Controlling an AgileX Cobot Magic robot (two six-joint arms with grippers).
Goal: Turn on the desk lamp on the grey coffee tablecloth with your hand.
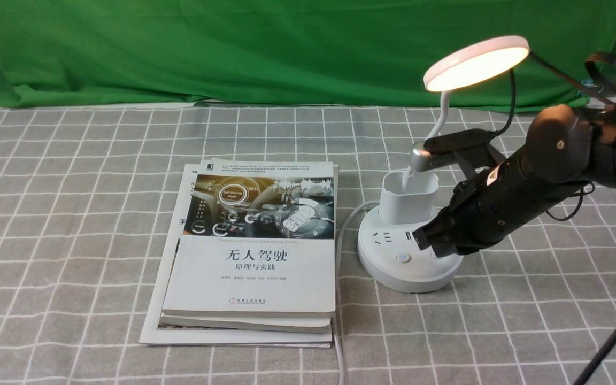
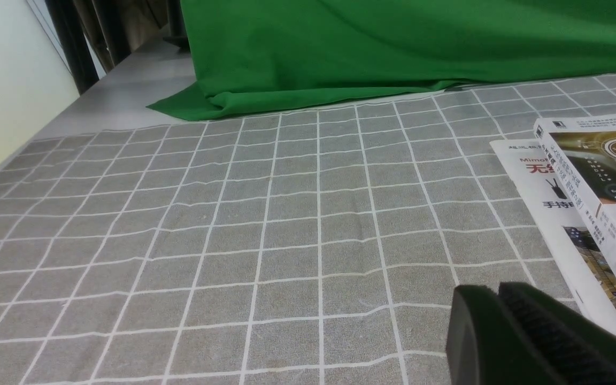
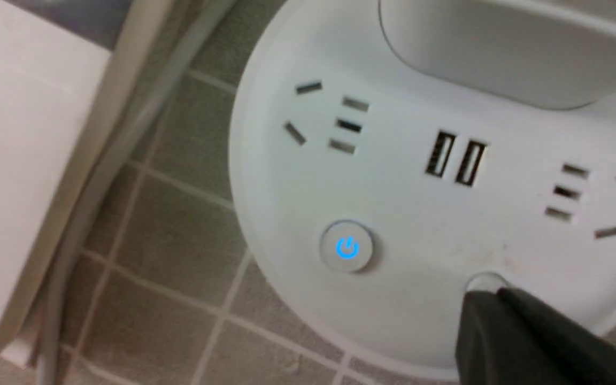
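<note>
I see the lamp (image 1: 408, 200) lit on the checked cloth (image 1: 72, 214); my right end effector (image 1: 425, 243), pressed together, touches its base.

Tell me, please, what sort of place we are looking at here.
Probably a lab or studio table dressed up as a desk. A green backdrop cloth hangs behind it, a checked grey tablecloth covers it, and a lit desk lamp stands beside stacked books.
</note>
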